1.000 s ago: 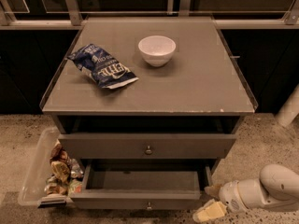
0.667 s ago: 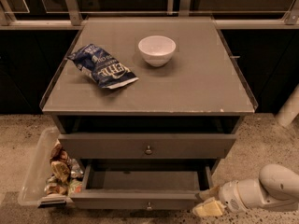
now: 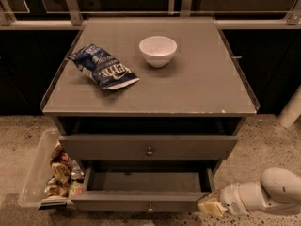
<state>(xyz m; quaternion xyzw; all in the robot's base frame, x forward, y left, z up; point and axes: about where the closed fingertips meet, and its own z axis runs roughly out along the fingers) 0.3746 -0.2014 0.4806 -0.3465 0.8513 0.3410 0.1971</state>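
In the camera view, the gripper sits low near the floor, at the end of the pale arm that comes in from the lower right corner. It is right at the near end of the open bottom drawer, by the corner of the drawer's front panel. From this angle it looks to be touching or just short of that corner. It is mostly closed and still closing; whether it has hold of anything, I cannot tell.

The drawer lies on the side of the gripper away from the arm. Its front panel's long axis runs straight on from the gripper towards the bin of snack packets beyond the far end. The drawer knob is midway along that panel, well apart from the gripper. The inside of the drawer is dark, and nothing shows in it.

Just above the gripper is the closed upper drawer. Higher still is the cabinet top, with a chip bag and a white bowl, both well apart from the gripper.

Against the earlier frames, the gripper stands about as high and a touch closer to the drawer corner. The drawer, bag, bowl and bin lie as they did.
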